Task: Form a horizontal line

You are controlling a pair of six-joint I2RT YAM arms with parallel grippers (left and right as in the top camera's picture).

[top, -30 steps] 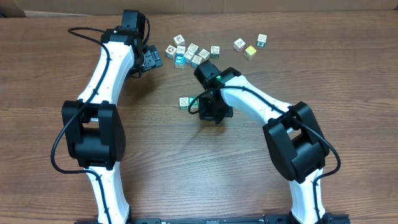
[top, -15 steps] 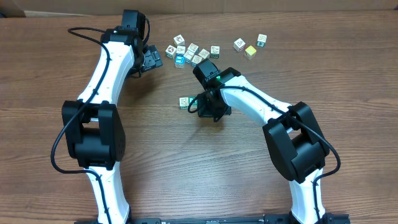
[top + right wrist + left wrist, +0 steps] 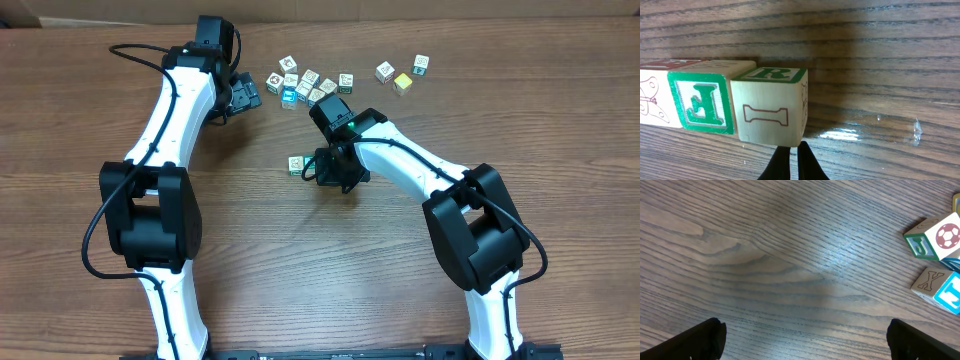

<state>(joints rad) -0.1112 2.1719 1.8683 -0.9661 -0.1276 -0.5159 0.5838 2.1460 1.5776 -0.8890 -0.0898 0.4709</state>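
The wooden surface [image 3: 560, 120] fills all three views. Two white-and-black arms reach over it, the left arm [image 3: 185, 100] towards the far edge and the right arm [image 3: 410, 165] bent in towards the middle.

Left pincer [image 3: 245, 96]: released. In the left wrist view its two dark fingertips [image 3: 702, 339] stand wide apart with only bare wood between them. It sits just left of a loose clump of blocks [image 3: 308, 86]. The two nearest of these show at the right edge of that view: a block with a green J and a football [image 3: 935, 240], and an X block with a blue face [image 3: 940, 287].

Right pincer [image 3: 793, 159]: clenched on nothing, its tips drawn together with only a sliver between. They stand at the lower edge of the end block; whether they touch it cannot be told.

The horizontal line [image 3: 722, 105] lies near the middle of the surface, well apart from the clump. From overhead the pincer covers most of it. The right wrist view shows three blocks side by side and touching: a butterfly block [image 3: 652, 107] cut off by the frame, a green F block [image 3: 701, 102], and an end block with a bone outline and a green R on top [image 3: 772, 115].

Three more blocks lie apart at the far right, among them a yellow-faced block [image 3: 403, 83].
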